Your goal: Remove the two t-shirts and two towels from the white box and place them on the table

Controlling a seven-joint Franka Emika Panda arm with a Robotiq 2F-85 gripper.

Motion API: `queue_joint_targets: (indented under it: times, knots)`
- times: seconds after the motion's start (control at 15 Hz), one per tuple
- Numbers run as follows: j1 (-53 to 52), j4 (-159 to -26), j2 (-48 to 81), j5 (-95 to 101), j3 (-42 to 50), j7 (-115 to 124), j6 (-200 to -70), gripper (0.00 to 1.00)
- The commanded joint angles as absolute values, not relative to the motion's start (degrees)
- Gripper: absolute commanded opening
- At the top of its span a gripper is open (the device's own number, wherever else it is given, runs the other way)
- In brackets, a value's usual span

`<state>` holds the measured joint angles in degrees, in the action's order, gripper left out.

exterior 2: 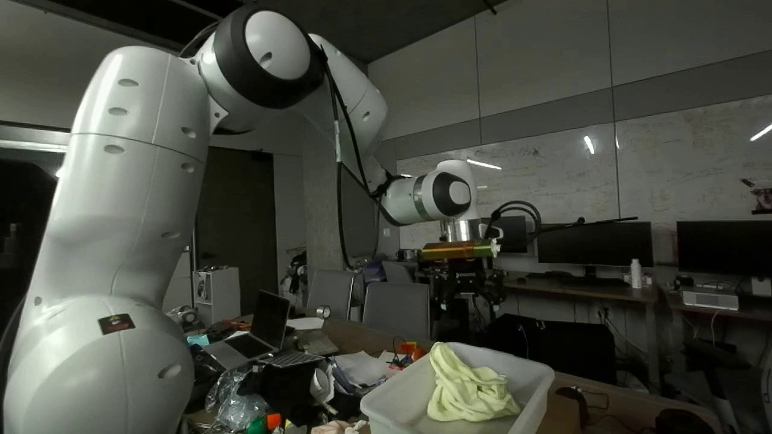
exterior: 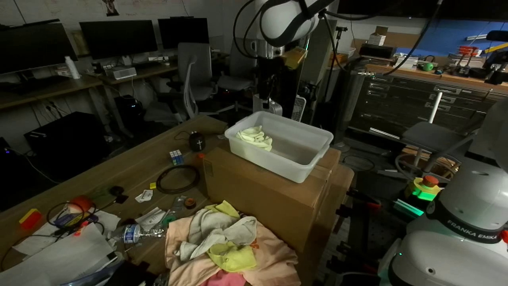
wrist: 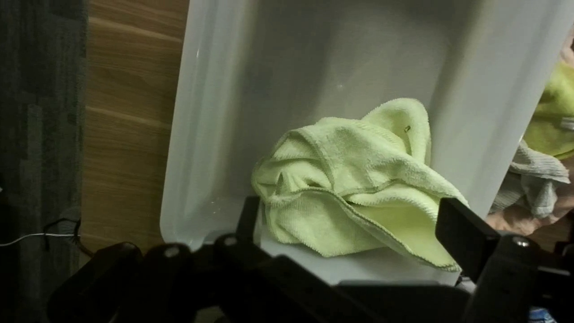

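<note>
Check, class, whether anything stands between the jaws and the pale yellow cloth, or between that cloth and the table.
Nothing visible stands between the open jaws and the pale yellow cloth. Toward the table, the white box, set on the cardboard box, walls in the cloth, so it probably needs lifting over the rim.

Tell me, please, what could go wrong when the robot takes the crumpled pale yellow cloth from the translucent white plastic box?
The black, open pincer could bump the white box, as the cloth lies bunched at one end. The box stands on a brown cardboard box and might slide. A grip on one loose fold might slip.
</note>
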<state>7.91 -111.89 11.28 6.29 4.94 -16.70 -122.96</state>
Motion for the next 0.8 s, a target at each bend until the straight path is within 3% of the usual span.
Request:
queue_joint_targets:
  times: [0.0,0.73]
  knots:
    - [9.08,-110.35,14.75,3.45,4.76,-19.87,-125.84,1.00]
    - [11.34,-107.36,21.10,0.05,1.05,-39.81,-130.88,1.00]
